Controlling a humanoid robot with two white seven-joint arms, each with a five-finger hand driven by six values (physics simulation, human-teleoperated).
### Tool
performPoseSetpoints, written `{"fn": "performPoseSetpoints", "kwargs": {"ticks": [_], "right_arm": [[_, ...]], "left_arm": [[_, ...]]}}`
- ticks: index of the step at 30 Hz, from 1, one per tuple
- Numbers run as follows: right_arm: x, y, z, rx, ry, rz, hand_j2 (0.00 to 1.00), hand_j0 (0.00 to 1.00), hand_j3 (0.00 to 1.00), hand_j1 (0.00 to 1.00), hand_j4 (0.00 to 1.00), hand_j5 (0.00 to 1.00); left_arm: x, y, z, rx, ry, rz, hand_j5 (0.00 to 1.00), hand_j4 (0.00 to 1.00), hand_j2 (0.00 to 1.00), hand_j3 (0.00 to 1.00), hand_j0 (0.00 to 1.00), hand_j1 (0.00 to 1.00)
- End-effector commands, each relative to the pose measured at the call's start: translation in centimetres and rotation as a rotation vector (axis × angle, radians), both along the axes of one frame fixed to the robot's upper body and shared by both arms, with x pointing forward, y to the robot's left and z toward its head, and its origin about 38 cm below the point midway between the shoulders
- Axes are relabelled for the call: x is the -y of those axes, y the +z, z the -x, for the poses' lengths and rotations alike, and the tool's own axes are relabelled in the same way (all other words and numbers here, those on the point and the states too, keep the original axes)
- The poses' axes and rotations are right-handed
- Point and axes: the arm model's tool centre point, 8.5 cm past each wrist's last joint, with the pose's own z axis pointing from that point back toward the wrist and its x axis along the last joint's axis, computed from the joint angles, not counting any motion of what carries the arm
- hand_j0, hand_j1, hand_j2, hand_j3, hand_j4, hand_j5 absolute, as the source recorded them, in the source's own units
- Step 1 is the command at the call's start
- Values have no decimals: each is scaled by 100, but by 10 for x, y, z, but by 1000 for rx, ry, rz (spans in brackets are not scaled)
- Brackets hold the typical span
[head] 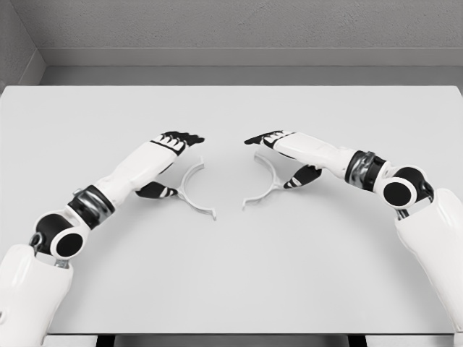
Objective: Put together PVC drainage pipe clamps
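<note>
two white clamp halves lay flat on the white table (231,289), near its middle. the left clamp half (194,189) curved with its open side toward the right; the right clamp half (264,182) curved with its open side toward the left. the two were apart, a clear gap of bare table between their ends. the left hand (171,149) sat just over the outer curve of the left half, fingers extended and pointing inward, thumb lowered beside the piece, holding nothing. the right hand (283,147) was likewise over the outer curve of the right half, fingers extended inward, thumb down near the piece, holding nothing. whether either thumb touched its half could not be told. both arms came in from the lower corners.
</note>
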Motion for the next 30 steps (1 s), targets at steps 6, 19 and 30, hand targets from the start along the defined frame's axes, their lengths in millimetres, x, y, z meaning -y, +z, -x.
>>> {"fn": "performPoseSetpoints", "kwargs": {"ticks": [6,19,30], "right_arm": [[0,2,1,5,4,-6,100,100,100,100,100,100],[20,12,-37,-9,-70,20,100,100,100,100,100,100],[-1,-2,-53,-71,-71,9,100,100,100,100,100,100]], "left_arm": [[-8,-8,-4,-44,61,2,100,100,100,100,100,100],[15,-12,-2,-57,18,18,100,100,100,100,100,100],[32,-8,-5,-51,5,28,100,100,100,100,100,100]]}}
